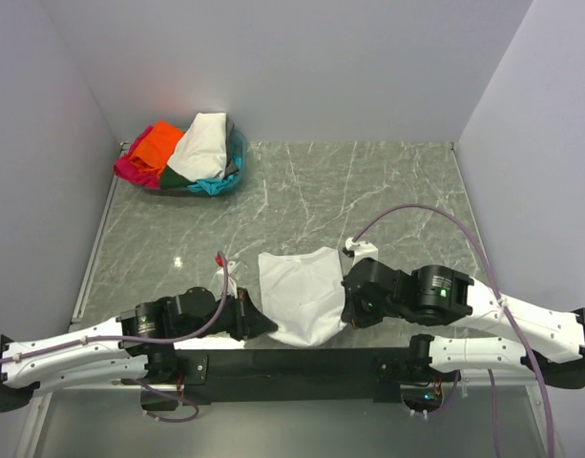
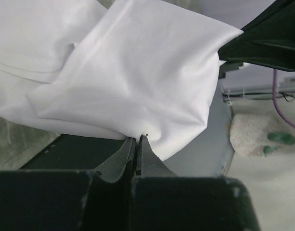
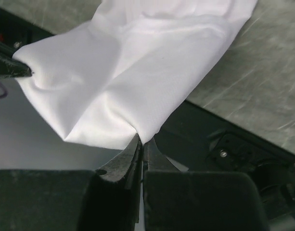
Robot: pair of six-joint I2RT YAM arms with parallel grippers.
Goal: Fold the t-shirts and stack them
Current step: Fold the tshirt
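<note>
The plain white t-shirt [image 1: 302, 292] lies partly folded at the near edge of the table, between the two arms. My left gripper [image 1: 271, 327] is shut on its near left edge; the left wrist view shows the cloth [image 2: 137, 77] pinched at the fingertips [image 2: 138, 139]. My right gripper [image 1: 347, 315] is shut on its near right edge; the right wrist view shows the cloth [image 3: 137, 67] pinched there [image 3: 141, 140]. The near part of the shirt is lifted over the table edge. The other t-shirts, cream-white [image 1: 202, 143], orange [image 1: 160, 143], magenta-pink [image 1: 132, 170], teal [image 1: 214, 185] and dark green [image 1: 175, 177], are piled at the back left.
The pile sits in a clear bin [image 1: 237, 153] at the back left corner. The marble table [image 1: 368, 200] is walled at the back and sides. A black mounting bar [image 1: 302, 363] runs along the near edge under the shirt. A purple cable [image 1: 416, 212] arcs over the right arm.
</note>
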